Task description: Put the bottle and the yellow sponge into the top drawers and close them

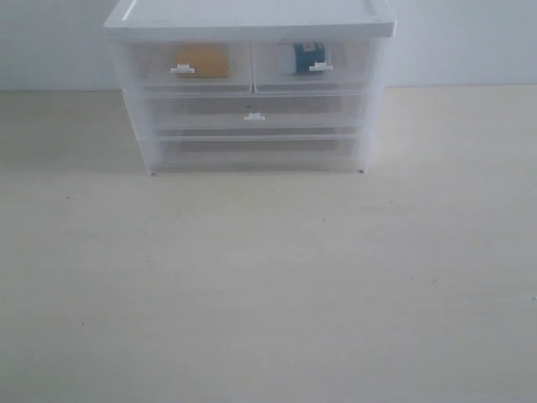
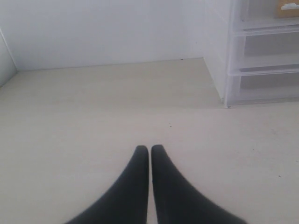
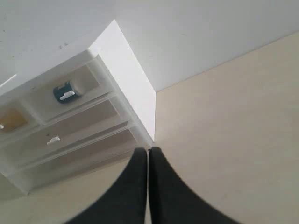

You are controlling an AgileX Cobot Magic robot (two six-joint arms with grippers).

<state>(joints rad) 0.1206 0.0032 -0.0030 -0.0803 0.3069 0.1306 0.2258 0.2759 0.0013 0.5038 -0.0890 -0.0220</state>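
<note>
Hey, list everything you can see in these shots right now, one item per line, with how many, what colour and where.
cabinet: one, white top with translucent body, at the back of the table against the wall
top drawers: two, clear with white handles, side by side under the cabinet top, both look shut
yellow sponge: one, orange-yellow, inside the top drawer on the left of the exterior view
bottle: one, teal-blue label, inside the other top drawer
full-width drawers: two, clear, stacked below the top pair
table: one, pale wood
wall: one, white, behind
left gripper: one, black, shut, above bare table
right gripper: one, black, shut, near the cabinet's corner
</note>
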